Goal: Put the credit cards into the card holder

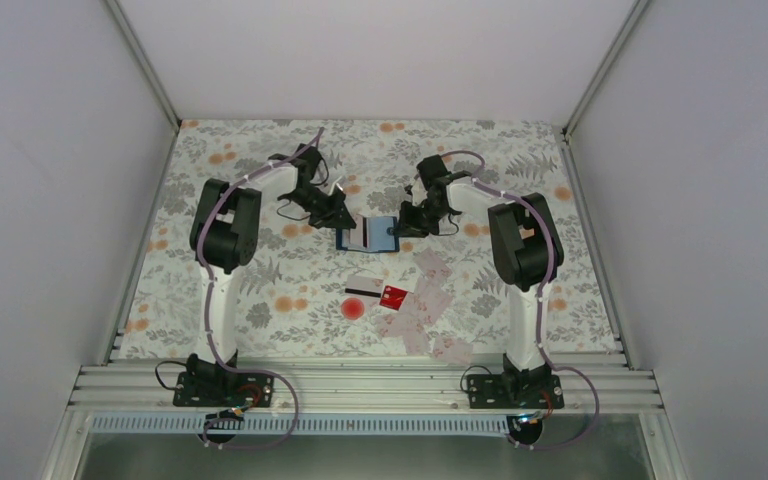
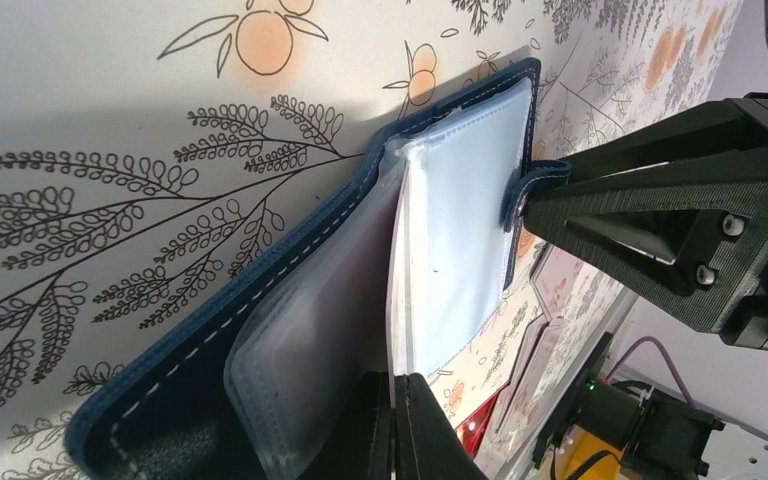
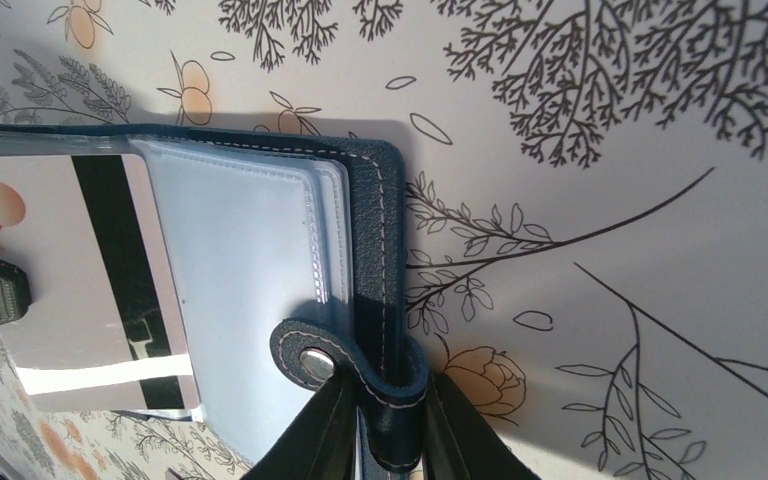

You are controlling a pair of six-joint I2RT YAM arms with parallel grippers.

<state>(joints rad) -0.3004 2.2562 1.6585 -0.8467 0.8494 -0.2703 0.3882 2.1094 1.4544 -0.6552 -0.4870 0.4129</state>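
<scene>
The navy card holder (image 1: 370, 233) lies open on the flowered cloth. My right gripper (image 3: 390, 400) is shut on its right edge, over the folded snap tab (image 3: 305, 362). My left gripper (image 2: 395, 385) is shut on a pale credit card (image 2: 396, 300), seen edge-on, with its far end among the clear pockets (image 2: 460, 220). The right wrist view shows that card's black stripe (image 3: 100, 270) lying partly under a clear pocket. More credit cards lie loose nearer the arms: a red one (image 1: 394, 295), one with a black stripe (image 1: 363, 290), and pale ones (image 1: 415, 315).
Both grippers are over the holder, the left (image 1: 345, 215) and the right (image 1: 400, 225) about ten centimetres apart. Pale cards spread toward the table's front right edge (image 1: 450, 348). White walls enclose the table on three sides.
</scene>
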